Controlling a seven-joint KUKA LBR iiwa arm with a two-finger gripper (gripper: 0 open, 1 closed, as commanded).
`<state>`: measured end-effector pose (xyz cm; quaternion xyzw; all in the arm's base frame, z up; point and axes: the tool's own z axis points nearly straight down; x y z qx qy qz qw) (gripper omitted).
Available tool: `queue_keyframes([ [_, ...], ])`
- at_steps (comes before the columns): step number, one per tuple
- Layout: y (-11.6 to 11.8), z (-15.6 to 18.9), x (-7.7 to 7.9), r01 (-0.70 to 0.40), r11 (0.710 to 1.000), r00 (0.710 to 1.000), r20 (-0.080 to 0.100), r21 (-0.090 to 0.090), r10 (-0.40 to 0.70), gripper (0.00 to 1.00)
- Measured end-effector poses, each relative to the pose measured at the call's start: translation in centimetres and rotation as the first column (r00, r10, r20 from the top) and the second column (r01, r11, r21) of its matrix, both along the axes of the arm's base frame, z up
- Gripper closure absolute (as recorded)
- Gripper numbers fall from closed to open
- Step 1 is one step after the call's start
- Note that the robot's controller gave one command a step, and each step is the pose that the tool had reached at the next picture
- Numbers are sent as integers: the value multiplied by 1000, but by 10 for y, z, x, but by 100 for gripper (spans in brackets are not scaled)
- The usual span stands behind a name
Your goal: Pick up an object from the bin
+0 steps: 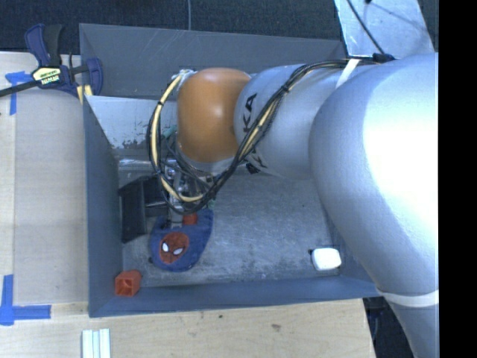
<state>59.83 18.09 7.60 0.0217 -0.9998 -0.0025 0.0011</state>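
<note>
Since the gripper hangs at the top edge of the blue Spider-Man pouch near the bin's lower-left corner, a centred, vertical descent seems wisest, clear of the black box beside it. Whether it is released or clenched, I cannot tell. Scuffed floor lies bare rightward.

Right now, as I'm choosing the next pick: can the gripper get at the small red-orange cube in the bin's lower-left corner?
Probably yes. The cube lies bare with nothing on it, near the gripper, which hangs over the blue Spider-Man item. The bin walls beside it may crowd the approach.
</note>
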Motion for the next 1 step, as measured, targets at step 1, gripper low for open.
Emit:
queue_keyframes([
  [1,-37,135,-28,16,1000,1000,4,-6,-16,100],
])
